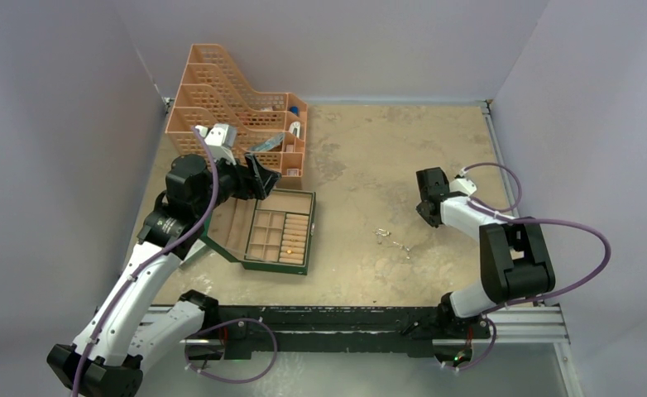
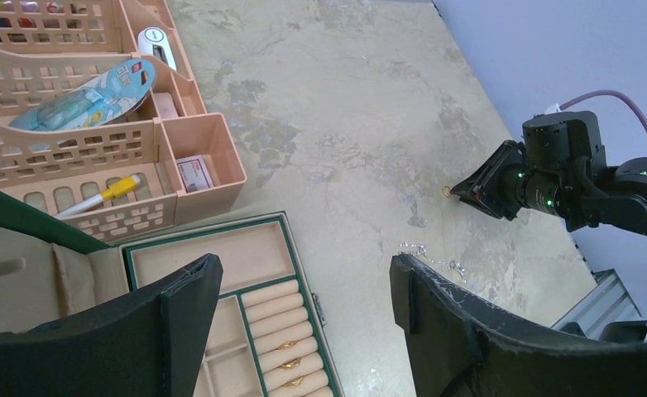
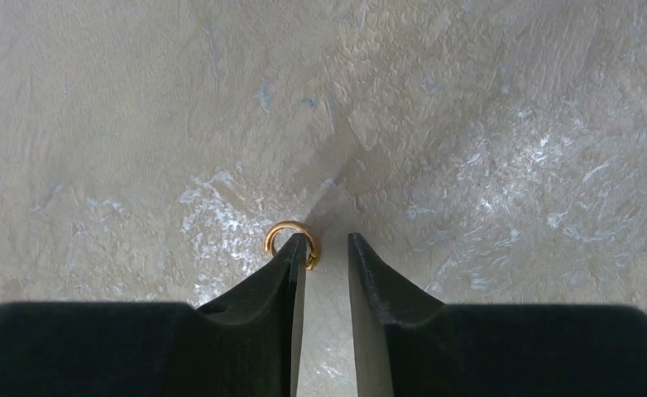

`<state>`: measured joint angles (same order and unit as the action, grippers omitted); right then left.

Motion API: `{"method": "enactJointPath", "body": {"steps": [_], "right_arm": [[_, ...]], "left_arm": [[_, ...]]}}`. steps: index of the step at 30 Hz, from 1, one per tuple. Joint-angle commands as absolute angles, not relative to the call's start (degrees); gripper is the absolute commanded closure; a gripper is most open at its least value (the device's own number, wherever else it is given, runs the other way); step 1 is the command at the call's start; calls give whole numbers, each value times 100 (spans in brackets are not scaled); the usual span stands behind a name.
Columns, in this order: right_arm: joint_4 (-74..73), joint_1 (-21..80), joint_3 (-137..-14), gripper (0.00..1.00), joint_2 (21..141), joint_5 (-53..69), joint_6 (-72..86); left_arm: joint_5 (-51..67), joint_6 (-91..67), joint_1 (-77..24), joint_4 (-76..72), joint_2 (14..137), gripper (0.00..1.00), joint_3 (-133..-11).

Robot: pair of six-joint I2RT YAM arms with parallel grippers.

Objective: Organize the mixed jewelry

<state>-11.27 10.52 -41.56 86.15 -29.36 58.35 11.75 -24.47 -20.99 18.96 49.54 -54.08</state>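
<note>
- On the tabletop (image 3: 486,116), the gold ring (image 3: 289,237) is lying against one fingertip of the right gripper (image 3: 327,244), outside its slightly parted jaws.
- Centring the gap over the ring before closing is looking wisest.

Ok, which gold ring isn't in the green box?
The ring on the table at the right pincer; the other rings sit on the green box rolls.

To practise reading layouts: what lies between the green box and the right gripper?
A silver chain, nearer the right gripper; otherwise bare table. The top view shows it.
</note>
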Motion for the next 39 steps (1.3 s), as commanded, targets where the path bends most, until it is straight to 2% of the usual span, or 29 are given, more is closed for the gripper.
{"method": "enactJointPath", "body": {"steps": [1,6,23,32,34,37,39], "right_arm": [[-1050,1042,-4261,75,8717,-2987,5757],[-935,1042,-4307,81,8756,-2936,5586],[-1342,1038,-4409,81,8752,-2696,4881],[-1303,1046,-4355,77,8743,-2481,4860],[-1302,1046,-4367,80,8801,-2466,4863],[-1318,1046,-4405,99,8773,-2364,4784],[-1240,1048,-4404,100,8588,-2199,4674]], "left_arm": [[1204,-2479,-2065,1731,4946,26,-5383],[1204,-2494,-2065,1728,4972,26,-5379],[1200,-2549,-2065,1696,4966,26,-5379],[1204,-2540,-2065,1696,4957,27,-5379],[1196,-2540,-2065,1712,4945,26,-5382],[1180,-2540,-2065,1714,4939,27,-5367],[1179,-2544,-2065,1703,4960,27,-5357]]}}
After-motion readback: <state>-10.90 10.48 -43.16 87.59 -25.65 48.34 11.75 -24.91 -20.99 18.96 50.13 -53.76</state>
